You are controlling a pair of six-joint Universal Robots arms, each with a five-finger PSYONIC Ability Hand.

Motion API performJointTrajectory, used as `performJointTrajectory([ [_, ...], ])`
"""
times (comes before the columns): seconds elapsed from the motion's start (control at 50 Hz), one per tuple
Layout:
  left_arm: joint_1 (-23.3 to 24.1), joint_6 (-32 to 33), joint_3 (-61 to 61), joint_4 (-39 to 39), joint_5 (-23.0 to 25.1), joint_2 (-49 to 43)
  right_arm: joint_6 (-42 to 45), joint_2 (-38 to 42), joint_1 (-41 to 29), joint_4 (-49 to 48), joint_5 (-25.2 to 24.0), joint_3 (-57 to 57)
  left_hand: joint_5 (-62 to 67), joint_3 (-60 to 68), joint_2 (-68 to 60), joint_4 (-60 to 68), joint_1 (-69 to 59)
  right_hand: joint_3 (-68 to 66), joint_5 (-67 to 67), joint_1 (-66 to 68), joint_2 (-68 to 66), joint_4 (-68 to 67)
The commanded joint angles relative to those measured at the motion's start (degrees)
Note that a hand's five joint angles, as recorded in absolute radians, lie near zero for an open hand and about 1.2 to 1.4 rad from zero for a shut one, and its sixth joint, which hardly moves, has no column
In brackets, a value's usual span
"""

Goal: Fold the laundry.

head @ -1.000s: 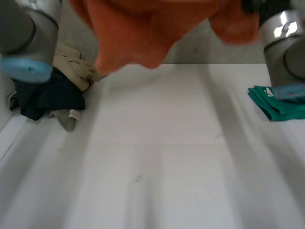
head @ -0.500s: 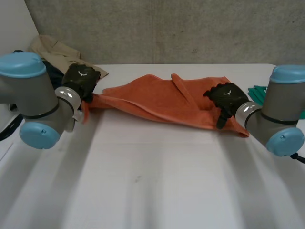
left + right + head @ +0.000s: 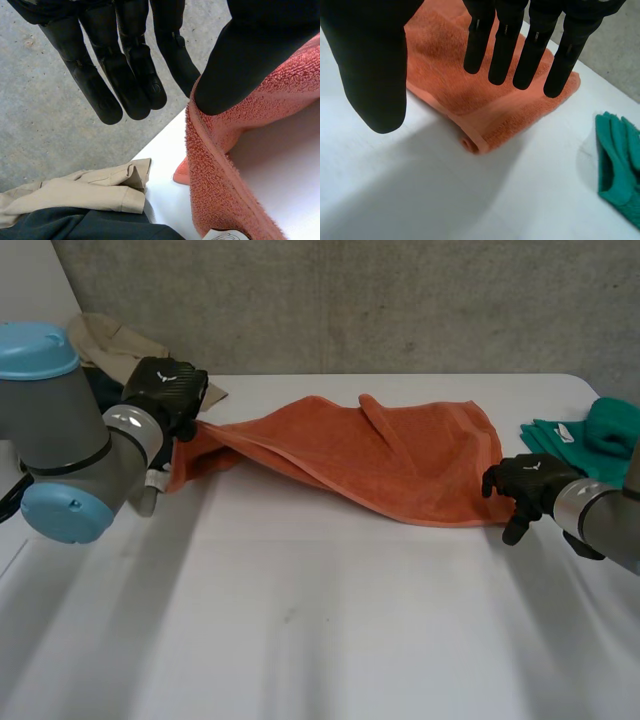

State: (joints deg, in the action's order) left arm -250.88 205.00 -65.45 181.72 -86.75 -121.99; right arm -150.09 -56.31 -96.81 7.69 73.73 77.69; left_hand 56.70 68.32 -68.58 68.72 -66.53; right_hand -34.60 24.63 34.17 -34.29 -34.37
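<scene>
An orange towel (image 3: 370, 455) lies stretched across the back of the white table, rumpled, with a fold ridge near its middle. My left hand (image 3: 165, 390) holds its left corner well above the table. In the left wrist view the thumb (image 3: 250, 55) pinches the towel's edge (image 3: 220, 165) while the fingers (image 3: 125, 65) stay straight. My right hand (image 3: 527, 483) hovers just off the towel's right corner. In the right wrist view its fingers (image 3: 520, 45) are straight and spread above the towel's rolled corner (image 3: 470, 85), holding nothing.
A folded green cloth (image 3: 590, 440) lies at the table's right edge, close to my right hand; it also shows beside that hand (image 3: 620, 160). A pile of beige (image 3: 75, 190) and dark (image 3: 75, 225) clothes sits behind my left hand. A grey wall runs behind the table.
The towel came down from the air onto the table, spread out. My right hand let go of it and is now close to its right corner. My left hand kept its hold.
</scene>
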Motion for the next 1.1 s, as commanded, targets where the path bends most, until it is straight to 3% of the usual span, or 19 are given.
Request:
performJointTrajectory([
  [0.02,-0.14,0.05,0.50,-0.76,0.00,0.17,3.05,3.39,0.30,-6.10,0.36,-0.43,13.30,11.68,-11.42,11.28,-13.47,-6.01,5.98,6.44,-6.32,-6.25],
  [0.32,0.04,0.05,0.67,-1.37,-0.26,0.08,2.26,11.48,0.65,-9.09,0.28,-7.29,13.30,11.68,-11.42,11.28,-13.47,-15.26,15.23,15.69,-15.57,-15.49],
  [0.4,-0.05,0.05,0.67,-2.16,-0.26,0.17,1.82,12.10,0.65,-9.18,0.02,-7.99,13.30,11.68,-11.42,11.28,-13.47,-26.33,26.30,26.76,-26.64,-26.56],
  [0.46,-0.05,0.05,0.58,-2.78,-0.26,0.26,1.30,11.75,0.74,-9.62,0.01,-8.00,13.30,11.68,-11.42,11.28,-13.47,-45.35,45.32,45.78,-45.66,-45.58],
  [0.62,0.39,1.28,-1.08,-7.60,-0.79,1.84,1.11,7.27,1.79,-8.05,-1.21,-6.77,13.30,11.68,-11.42,11.28,-13.47,-45.40,45.37,45.83,-45.71,-45.63],
  [0.76,1.36,11.28,-6.70,-20.42,-1.93,5.26,17.18,-3.35,6.36,9.25,-1.39,-2.46,13.30,11.68,-11.42,11.28,-13.47,-45.40,45.37,45.83,-45.71,-45.63],
  [0.88,1.71,21.93,-15.84,-32.39,-1.14,9.39,37.39,-12.32,11.02,28.33,-1.74,5.18,13.30,11.68,-11.42,11.28,-13.47,-45.40,45.37,45.83,-45.71,-45.63],
  [0.96,2.24,24.22,-19.19,-32.75,0.35,10.89,43.92,-14.62,12.08,27.74,-2.45,8.09,13.30,11.68,-11.42,11.28,-13.47,-45.40,45.37,45.83,-45.71,-45.63],
  [1.1,2.50,24.14,-18.40,-31.61,-1.66,6.77,40.15,-11.37,10.41,23.43,-1.39,5.63,13.30,11.68,-11.42,11.28,-13.47,-45.40,45.37,45.83,-45.71,-45.63],
])
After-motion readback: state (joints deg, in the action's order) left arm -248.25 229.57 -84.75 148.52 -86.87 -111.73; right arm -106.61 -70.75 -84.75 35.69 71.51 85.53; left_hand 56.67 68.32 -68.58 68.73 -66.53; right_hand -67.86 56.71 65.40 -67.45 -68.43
